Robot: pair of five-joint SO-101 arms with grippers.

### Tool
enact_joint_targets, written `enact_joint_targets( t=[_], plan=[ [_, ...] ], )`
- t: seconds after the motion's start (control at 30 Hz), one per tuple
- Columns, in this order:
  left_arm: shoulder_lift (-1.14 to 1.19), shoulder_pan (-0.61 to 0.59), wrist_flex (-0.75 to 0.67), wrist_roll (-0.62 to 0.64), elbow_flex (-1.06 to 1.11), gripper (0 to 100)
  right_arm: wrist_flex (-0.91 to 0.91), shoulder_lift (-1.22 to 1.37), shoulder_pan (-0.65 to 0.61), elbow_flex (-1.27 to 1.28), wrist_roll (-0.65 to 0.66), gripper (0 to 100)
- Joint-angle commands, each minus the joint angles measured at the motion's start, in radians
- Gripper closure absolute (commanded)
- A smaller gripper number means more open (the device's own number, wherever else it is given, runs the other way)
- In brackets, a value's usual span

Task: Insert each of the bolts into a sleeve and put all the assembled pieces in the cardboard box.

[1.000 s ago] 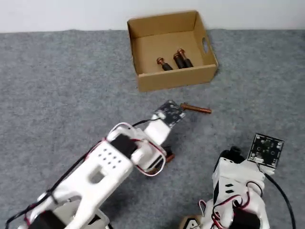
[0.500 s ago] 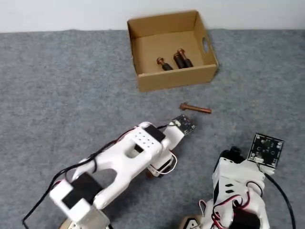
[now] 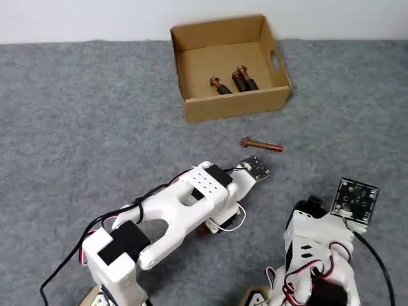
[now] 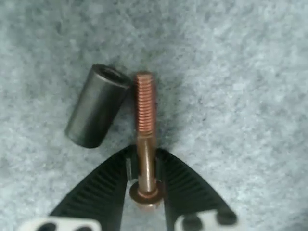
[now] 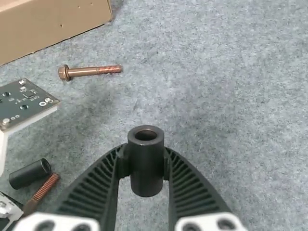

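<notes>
My left gripper (image 4: pixel 144 155) is shut on the shank of a copper bolt (image 4: pixel 144 103), just above the bolt's head. The threaded end points away over the carpet. A black sleeve (image 4: pixel 96 113) lies on the carpet right beside that thread, tilted, its open end near the bolt's tip. My right gripper (image 5: pixel 145 153) is shut on a second black sleeve (image 5: pixel 145 161), held with its bore facing up. A loose copper bolt (image 3: pixel 261 145) lies flat in front of the cardboard box (image 3: pixel 191 105), which holds assembled pieces (image 3: pixel 244 78).
Grey carpet covers the table. The left arm (image 3: pixel 191 204) stretches across the near middle, and its camera board (image 3: pixel 255 169) sits near the loose bolt (image 5: pixel 89 71). The right arm (image 3: pixel 319 255) stands at the near right. Open carpet lies to the left and far right.
The left arm has swung so its wrist board went right and nearer the front, with the arm stretched lower over the carpet. The right arm and the loose bolt have not moved.
</notes>
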Motion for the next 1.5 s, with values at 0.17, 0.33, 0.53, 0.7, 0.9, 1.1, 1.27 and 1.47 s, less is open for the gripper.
enact_joint_targets(
  t=[0.17,0.33,0.53,0.7,0.9,1.1,1.27,1.47],
  plan=[
    [-0.301,-0.011,0.129,0.009,-0.030,99,-0.025,0.008,0.007,-0.003,0.006,99.0],
    [-0.437,-0.048,0.133,0.009,-0.028,100,-0.025,0.008,0.007,-0.003,0.006,99.0],
    [-0.430,-0.201,0.133,0.094,-0.030,100,-0.025,0.008,0.007,-0.003,0.006,99.0],
    [-0.330,-0.399,0.100,0.376,-0.035,99,-0.025,0.008,0.007,-0.003,0.006,99.0],
    [-0.256,-0.528,-0.018,1.146,-0.038,99,-0.025,0.008,0.007,-0.002,0.006,99.0],
    [-0.249,-0.516,-0.052,1.425,-0.077,99,-0.025,0.008,0.007,-0.002,0.006,99.0],
    [-0.245,-0.482,-0.058,1.424,-0.077,99,-0.025,0.008,0.007,-0.002,0.006,99.0],
    [-0.244,-0.479,-0.049,1.399,-0.074,82,-0.025,0.008,0.007,-0.002,0.006,99.0]
  ],
)
